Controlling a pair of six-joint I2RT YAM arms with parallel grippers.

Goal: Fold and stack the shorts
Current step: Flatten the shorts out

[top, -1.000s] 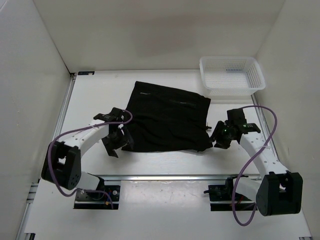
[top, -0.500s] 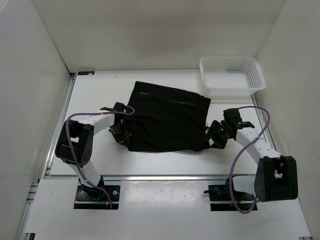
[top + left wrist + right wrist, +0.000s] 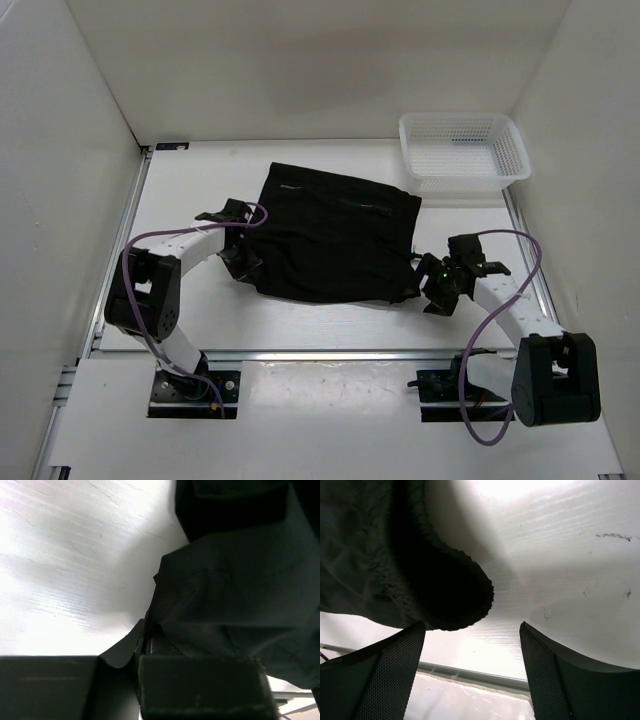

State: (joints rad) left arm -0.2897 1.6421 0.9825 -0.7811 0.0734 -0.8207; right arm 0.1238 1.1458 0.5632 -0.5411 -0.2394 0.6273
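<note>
**Black shorts (image 3: 335, 235) flat on the table (image 3: 190, 200), no fold yet**

On the left, our left gripper (image 3: 243, 262) was pinched tight on the shorts' near left edge, with cloth bunched in its jaws. The shorts lay spread mid-table, and we couldn't make out any fold. On the right, our right gripper (image 3: 437, 285) sat fingers-wide at the near right corner, holding nothing. The white basket (image 3: 463, 150) stood apart, far right. We reckoned all the folding and stacking was left to do.

The shorts (image 3: 335, 235) lay in the middle of the table (image 3: 180, 190), the basket (image 3: 465, 180) behind them in its far right corner, my left gripper (image 3: 243, 263) at their near left corner, my right gripper (image 3: 432, 285) beside their near right corner.
</note>
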